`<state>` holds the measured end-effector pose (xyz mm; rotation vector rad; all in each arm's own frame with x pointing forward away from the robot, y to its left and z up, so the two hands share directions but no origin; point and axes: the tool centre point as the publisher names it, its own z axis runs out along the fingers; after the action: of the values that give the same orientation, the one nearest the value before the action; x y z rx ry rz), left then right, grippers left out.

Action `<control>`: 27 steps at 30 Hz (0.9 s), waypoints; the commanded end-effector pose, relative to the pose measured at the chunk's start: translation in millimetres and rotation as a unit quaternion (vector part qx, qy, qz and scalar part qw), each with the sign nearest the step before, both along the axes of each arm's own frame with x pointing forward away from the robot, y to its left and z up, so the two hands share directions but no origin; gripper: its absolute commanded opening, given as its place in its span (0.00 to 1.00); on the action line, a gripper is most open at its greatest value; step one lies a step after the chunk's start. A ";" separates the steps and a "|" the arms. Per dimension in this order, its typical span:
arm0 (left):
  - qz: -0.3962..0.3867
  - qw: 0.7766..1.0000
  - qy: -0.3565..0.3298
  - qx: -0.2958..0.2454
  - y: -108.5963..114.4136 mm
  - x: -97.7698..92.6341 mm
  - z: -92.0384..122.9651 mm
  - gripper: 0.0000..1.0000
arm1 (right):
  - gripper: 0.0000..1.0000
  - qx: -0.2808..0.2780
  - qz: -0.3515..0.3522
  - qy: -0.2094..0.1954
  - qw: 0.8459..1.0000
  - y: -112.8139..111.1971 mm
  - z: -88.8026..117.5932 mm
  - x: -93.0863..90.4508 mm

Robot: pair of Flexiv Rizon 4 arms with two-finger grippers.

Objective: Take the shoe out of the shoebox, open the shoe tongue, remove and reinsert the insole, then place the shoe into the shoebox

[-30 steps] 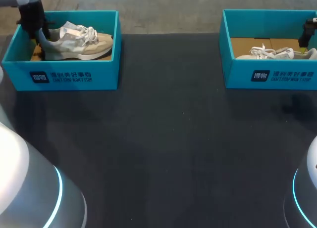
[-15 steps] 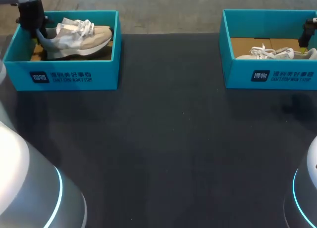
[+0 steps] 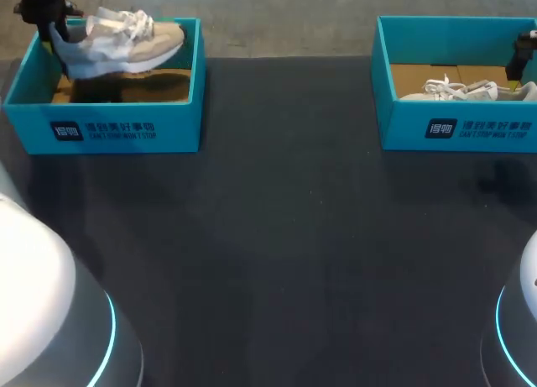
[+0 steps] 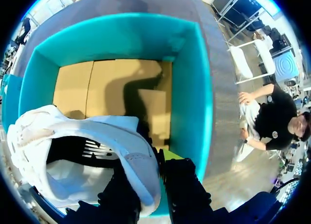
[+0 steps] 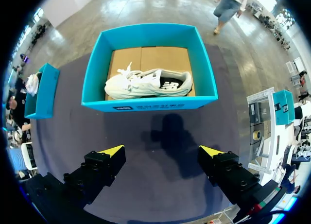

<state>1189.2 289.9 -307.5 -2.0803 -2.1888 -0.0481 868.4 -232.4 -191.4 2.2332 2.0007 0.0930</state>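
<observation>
Beige shoe (image 3: 124, 43) heel-first between left fingers (image 4: 181, 186)

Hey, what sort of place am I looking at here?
Probably a robot test bench for shoe handling rather than a shop. A dark table carries a left box and a right box, both open and teal, and the left tool holds a shoe over the left box.

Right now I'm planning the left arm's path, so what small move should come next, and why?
Probably lift a little higher. The left gripper is shut on the shoe at its heel, and it hangs above the floor of the left shoebox, but whether its sole clears the front wall is unclear.
</observation>
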 end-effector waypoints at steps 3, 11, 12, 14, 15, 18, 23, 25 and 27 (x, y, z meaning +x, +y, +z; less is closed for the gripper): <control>-0.002 1.000 -0.005 -0.007 4.4 -5.8 64.0 0.00 | 1.00 0.000 0.000 -0.001 1.000 0.4 -0.2 -0.8; 0.001 1.000 -0.010 -0.010 7.5 -5.5 94.8 0.00 | 1.00 0.000 0.000 -0.001 1.000 0.4 -0.2 -0.8; 0.001 1.000 -0.010 -0.010 7.5 -5.6 95.5 0.00 | 1.00 0.000 0.000 -0.001 1.000 0.4 -0.2 -0.8; -0.002 1.000 -0.014 -0.010 7.6 -7.1 100.9 0.00 | 1.00 0.000 0.000 -0.001 1.000 0.4 -0.2 -0.8; -0.003 1.000 -0.015 -0.011 7.5 -7.5 102.7 0.00 | 1.00 0.000 0.000 -0.001 1.000 0.4 -0.2 -0.8; -0.004 1.000 -0.020 -0.010 7.0 -8.9 106.2 0.00 | 1.00 0.000 0.000 -0.001 1.000 0.4 -0.2 -0.8; -0.004 1.000 -0.022 -0.007 7.3 -10.2 107.3 0.00 | 1.00 0.000 0.000 -0.001 1.000 0.4 -0.2 -0.8; -0.004 1.000 -0.022 -0.007 7.3 -10.2 107.3 0.00 | 1.00 0.000 0.000 -0.001 1.000 0.4 -0.2 -0.8; -0.004 1.000 -0.022 -0.007 7.3 -10.2 107.3 0.00 | 1.00 0.000 0.000 -0.001 1.000 0.4 -0.2 -0.8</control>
<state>1184.6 298.0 -202.4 -2.1084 -2.2104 -0.0688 868.4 -232.4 -191.4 2.2333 2.0007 0.0930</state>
